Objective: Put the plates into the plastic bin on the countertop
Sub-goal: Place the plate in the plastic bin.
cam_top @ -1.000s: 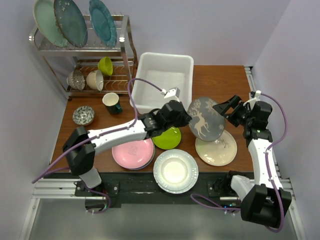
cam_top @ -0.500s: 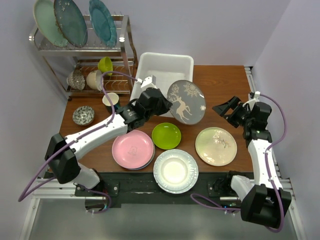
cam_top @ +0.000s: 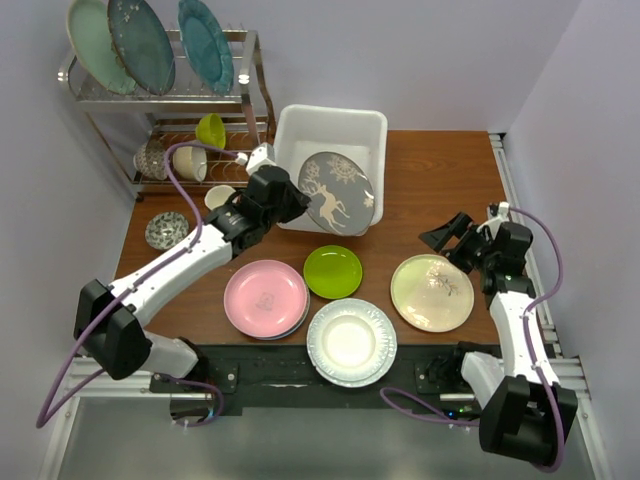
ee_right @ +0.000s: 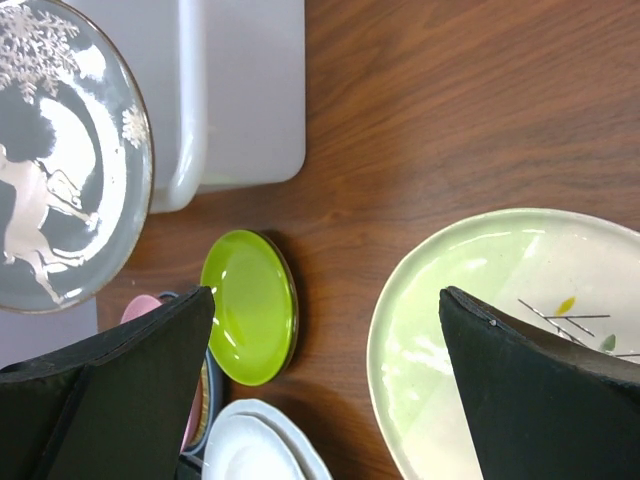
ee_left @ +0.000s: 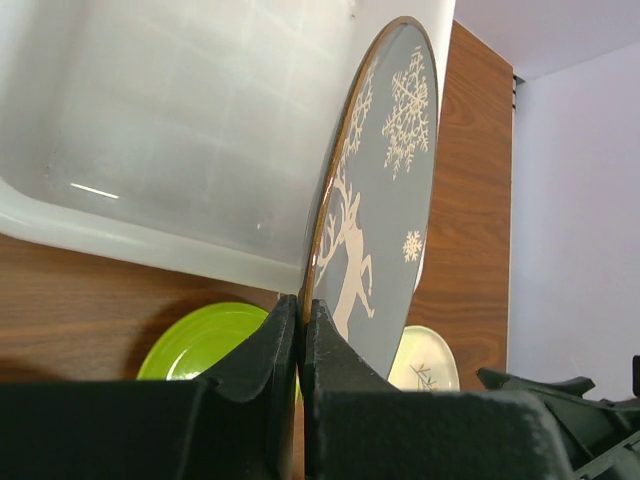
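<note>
My left gripper (cam_top: pixel 284 197) is shut on the rim of the grey plate with a white deer (cam_top: pixel 336 193) and holds it tilted on edge over the front of the white plastic bin (cam_top: pixel 345 122). In the left wrist view the plate (ee_left: pixel 395 190) stands clamped between my fingertips, above the bin's near wall (ee_left: pixel 150 245). The pink plate (cam_top: pixel 265 298), lime green plate (cam_top: pixel 333 271), white fluted plate (cam_top: pixel 351 342) and cream plate (cam_top: pixel 432 292) lie on the countertop (cam_top: pixel 440 185). My right gripper (cam_top: pixel 447 235) is open and empty above the cream plate's far edge (ee_right: pixel 520 330).
A wire dish rack (cam_top: pixel 170 110) at the back left holds three teal speckled plates, bowls and a lime cup. A mug (cam_top: pixel 222 205) and a patterned bowl (cam_top: pixel 166 230) stand on the countertop left of the bin.
My left arm has carried the deer plate from beside the cream plate back and left to the bin's front. My right gripper has dropped toward the cream plate.
</note>
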`<state>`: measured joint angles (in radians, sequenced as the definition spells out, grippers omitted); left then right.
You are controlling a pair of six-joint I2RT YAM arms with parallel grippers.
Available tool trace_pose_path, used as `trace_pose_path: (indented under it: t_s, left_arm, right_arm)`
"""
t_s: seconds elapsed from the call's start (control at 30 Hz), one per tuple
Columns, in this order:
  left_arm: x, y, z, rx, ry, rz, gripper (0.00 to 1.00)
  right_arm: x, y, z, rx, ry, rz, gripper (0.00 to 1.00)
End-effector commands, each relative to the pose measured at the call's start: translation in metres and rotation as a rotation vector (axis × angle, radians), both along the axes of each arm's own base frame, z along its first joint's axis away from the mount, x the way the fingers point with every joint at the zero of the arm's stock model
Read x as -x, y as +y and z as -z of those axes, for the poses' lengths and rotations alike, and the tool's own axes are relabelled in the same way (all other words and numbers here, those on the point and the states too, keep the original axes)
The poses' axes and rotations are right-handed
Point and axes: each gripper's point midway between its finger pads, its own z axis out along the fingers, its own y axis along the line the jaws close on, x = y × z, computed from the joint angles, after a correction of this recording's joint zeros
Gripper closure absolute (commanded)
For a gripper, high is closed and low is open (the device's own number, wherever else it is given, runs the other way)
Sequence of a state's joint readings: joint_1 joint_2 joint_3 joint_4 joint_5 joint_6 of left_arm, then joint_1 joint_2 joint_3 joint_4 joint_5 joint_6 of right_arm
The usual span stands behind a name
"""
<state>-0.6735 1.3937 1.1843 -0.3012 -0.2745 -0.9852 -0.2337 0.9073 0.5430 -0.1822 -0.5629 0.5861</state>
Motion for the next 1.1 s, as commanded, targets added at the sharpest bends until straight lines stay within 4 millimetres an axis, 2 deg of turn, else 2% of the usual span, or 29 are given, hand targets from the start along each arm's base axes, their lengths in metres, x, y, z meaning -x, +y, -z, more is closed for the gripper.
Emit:
trace_pose_path:
  t_s: [0.0,0.33,0.6,0.63,0.7,0.77,0.9,1.07]
  left_arm:
    - [-0.015,0.004,-0.072,0.161,-0.172,-0.013,1.00]
    - [-0.042,0.037,-0.067,0.151,-0.168,-0.081,1.00]
    - [-0.063,0.030,-0.061,0.150,-0.154,-0.054,1.00]
    - [-0.066,0.029,-0.056,0.146,-0.144,-0.053,1.00]
    - [-0.070,0.025,-0.060,0.153,-0.154,-0.045,1.00]
    - [-0.075,0.022,-0.054,0.145,-0.140,-0.038,1.00]
    - [-0.085,0.017,-0.059,0.138,-0.154,-0.036,1.00]
    - [-0.098,0.014,-0.056,0.124,-0.152,-0.038,1.00]
  right_arm:
    - [0.005,-0.001,0.005,0.053,-0.020,-0.023,0.01]
    - [0.013,0.002,0.022,0.057,0.012,-0.046,0.01]
    - [0.015,0.004,0.032,0.055,0.032,-0.062,0.01]
    - [0.015,0.004,0.034,0.056,0.037,-0.064,0.01]
    - [0.016,0.003,0.035,0.057,0.037,-0.065,0.01]
    - [0.017,0.004,0.036,0.060,0.038,-0.067,0.01]
    - [0.019,0.004,0.042,0.061,0.051,-0.072,0.01]
    - [0.020,0.004,0.047,0.067,0.064,-0.078,0.01]
